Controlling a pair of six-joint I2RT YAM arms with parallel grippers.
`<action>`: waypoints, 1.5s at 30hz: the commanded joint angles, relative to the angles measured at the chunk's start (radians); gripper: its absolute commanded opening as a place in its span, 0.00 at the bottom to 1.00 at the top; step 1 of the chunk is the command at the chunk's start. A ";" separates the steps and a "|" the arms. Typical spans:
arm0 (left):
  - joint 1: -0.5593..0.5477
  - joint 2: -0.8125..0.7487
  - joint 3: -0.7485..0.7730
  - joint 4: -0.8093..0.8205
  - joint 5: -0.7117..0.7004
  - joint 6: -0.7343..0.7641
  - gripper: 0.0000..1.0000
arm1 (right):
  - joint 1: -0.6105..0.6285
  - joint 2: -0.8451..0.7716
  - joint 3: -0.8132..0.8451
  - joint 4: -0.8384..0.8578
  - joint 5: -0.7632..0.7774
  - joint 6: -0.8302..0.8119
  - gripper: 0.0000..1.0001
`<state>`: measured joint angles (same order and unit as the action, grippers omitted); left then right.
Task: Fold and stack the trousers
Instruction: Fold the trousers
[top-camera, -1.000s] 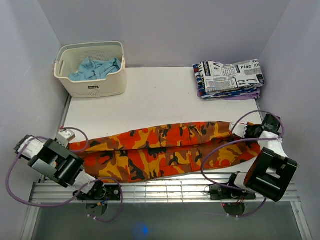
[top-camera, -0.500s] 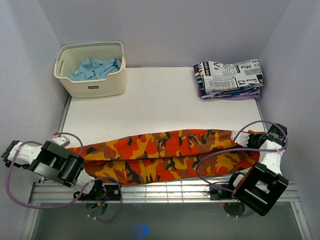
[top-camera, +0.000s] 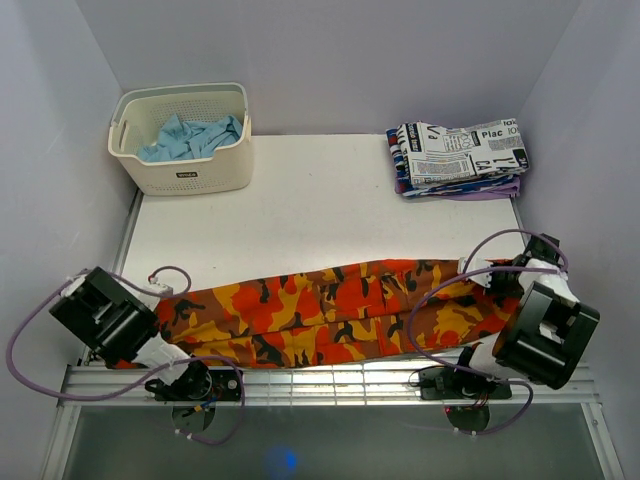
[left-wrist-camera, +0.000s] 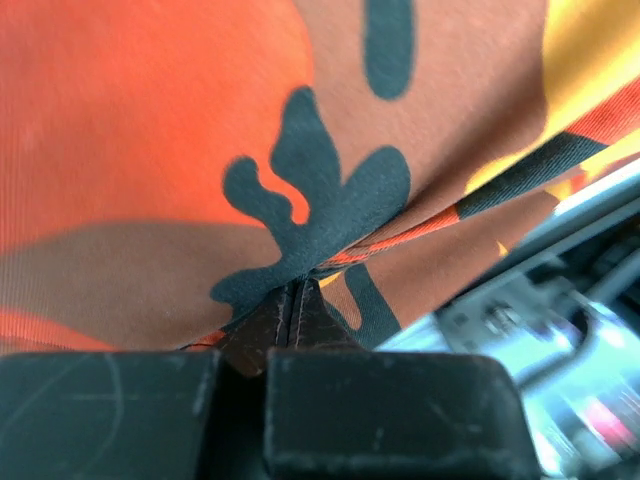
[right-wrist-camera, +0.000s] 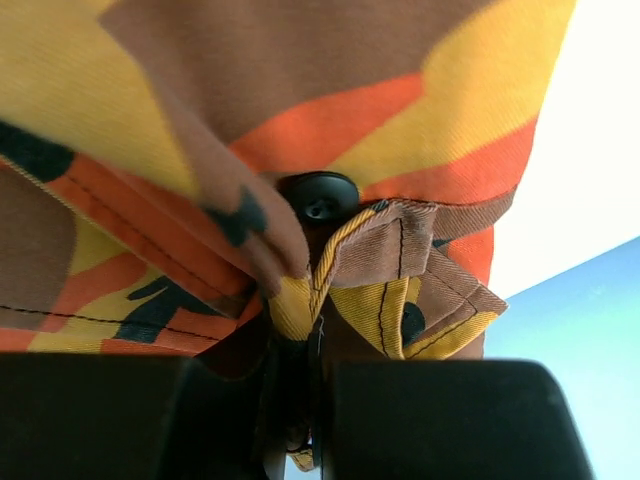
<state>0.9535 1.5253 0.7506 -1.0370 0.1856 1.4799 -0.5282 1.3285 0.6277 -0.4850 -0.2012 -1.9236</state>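
Orange, yellow and brown camouflage trousers (top-camera: 330, 312) lie stretched lengthwise along the table's near edge, folded in half along their length. My left gripper (top-camera: 162, 296) is shut on their left end; the left wrist view shows the cloth (left-wrist-camera: 300, 180) pinched between the jaws (left-wrist-camera: 290, 325). My right gripper (top-camera: 497, 281) is shut on the waistband end at the right; the right wrist view shows the waistband corner and a black button (right-wrist-camera: 318, 200) just above the jaws (right-wrist-camera: 312, 370). A stack of folded trousers (top-camera: 460, 158), newspaper print on top, sits at the far right corner.
A white plastic basket (top-camera: 184, 170) with blue cloth (top-camera: 190, 135) inside stands at the far left. A metal rail (top-camera: 330, 380) runs along the near edge under the trousers. Purple cables loop around both arms. Walls close in on both sides.
Both grippers have drawn the trousers toward the near edge. The left gripper has come down to the table top, and the garment still lies about as wide and as folded as before.
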 joint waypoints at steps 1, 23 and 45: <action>-0.154 0.139 0.172 0.313 0.184 -0.255 0.00 | 0.037 0.118 0.076 0.003 0.126 0.150 0.08; -0.407 0.458 0.724 0.290 0.130 -0.498 0.00 | 0.097 0.275 0.400 -0.118 0.095 0.397 0.08; -0.088 0.208 0.427 0.361 0.295 -0.126 0.00 | -0.021 -0.127 -0.117 0.101 0.042 0.052 0.08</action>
<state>0.7914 1.7824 1.3499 -0.9165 0.6605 1.1648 -0.5014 1.2144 0.5877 -0.5743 -0.3477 -1.7630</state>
